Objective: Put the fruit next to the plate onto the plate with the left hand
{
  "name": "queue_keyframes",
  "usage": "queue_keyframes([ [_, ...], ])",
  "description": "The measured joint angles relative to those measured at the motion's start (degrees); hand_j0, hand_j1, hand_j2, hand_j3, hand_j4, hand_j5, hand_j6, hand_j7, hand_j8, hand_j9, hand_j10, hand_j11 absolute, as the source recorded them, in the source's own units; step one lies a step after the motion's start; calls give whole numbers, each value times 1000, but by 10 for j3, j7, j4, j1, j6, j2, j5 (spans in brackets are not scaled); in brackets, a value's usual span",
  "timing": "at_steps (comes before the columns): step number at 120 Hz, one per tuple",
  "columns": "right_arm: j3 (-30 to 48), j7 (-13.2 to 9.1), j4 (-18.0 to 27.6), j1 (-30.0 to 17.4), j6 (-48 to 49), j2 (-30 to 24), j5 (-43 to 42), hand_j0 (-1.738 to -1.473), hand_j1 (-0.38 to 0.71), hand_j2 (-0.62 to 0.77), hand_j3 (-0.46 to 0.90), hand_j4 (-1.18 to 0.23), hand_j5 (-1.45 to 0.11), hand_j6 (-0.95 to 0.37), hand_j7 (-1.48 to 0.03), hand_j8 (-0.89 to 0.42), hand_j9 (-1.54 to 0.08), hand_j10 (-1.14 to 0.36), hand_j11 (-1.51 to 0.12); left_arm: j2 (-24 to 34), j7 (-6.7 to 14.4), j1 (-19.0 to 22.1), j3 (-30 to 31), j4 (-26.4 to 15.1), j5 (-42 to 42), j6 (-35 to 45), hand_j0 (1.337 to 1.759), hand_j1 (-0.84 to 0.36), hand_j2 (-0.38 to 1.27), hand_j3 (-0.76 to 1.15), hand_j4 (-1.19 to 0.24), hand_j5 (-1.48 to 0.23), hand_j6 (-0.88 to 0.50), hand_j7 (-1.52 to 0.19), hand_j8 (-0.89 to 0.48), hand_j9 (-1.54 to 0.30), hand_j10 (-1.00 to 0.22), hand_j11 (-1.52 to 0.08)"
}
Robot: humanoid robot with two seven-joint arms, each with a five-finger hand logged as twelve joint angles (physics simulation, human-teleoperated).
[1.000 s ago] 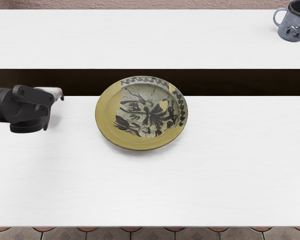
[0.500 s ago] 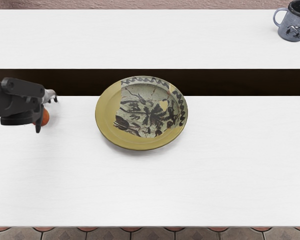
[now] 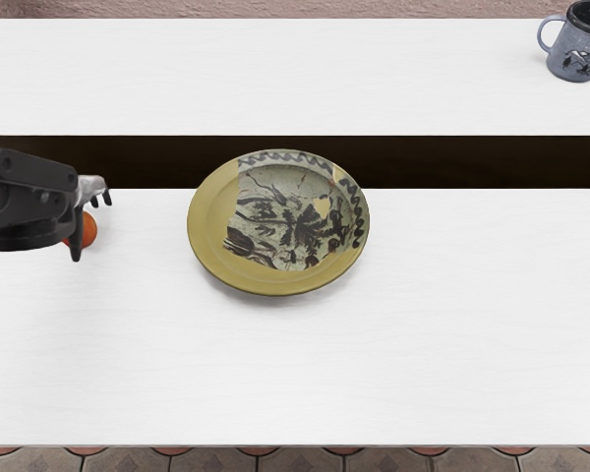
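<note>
Left arm (image 3: 20, 202), at the table's (image 3: 374, 374) left edge: bulky matte-black housings, blocky above with rounded corners, over a darker cylindrical collar with a faint grey sheen. Left hand (image 3: 87, 189): a small light-grey shell at the arm's end, tipped with short black points; finer detail is too small to tell.

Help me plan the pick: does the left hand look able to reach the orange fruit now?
Probably yes: the left hand is directly over the fruit, partly hiding it, with nothing between them; the plate lies apart to the right.
</note>
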Motion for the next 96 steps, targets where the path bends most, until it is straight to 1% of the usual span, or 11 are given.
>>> queue_keyframes([
  [49, 0, 0, 0, 0, 0, 0, 0, -1658, -307, -7, 0, -35, -45, -35, -45, -35, -45, -35, -45, 1, -1, 5, 4, -3, 0, 18, 1658, -106, 77, 0, -378, -495, -379, -495, -380, -494, -380, -494],
  [75, 0, 0, 0, 0, 0, 0, 0, -1658, -307, -7, 0, -35, -45, -35, -45, -35, -45, -35, -45, 0, -6, 9, 5, -4, 1, 29, 1658, -195, 91, 0, -454, -591, -454, -591, -454, -590, -454, -590],
  [88, 0, 0, 0, 0, 0, 0, 0, -1658, -307, -7, 0, -35, -45, -35, -45, -35, -45, -35, -45, 0, -10, 10, 5, -5, 1, 31, 1658, -221, 106, 0, -484, -631, -484, -631, -485, -631, -484, -631],
  [96, 0, 0, 0, 0, 0, 0, 0, -1658, -308, -7, 0, -35, -45, -35, -45, -35, -45, -35, -45, 2, -11, 13, 5, -5, 1, 31, 1658, -239, 107, 0, -497, -646, -497, -646, -475, -647, -497, -646],
])
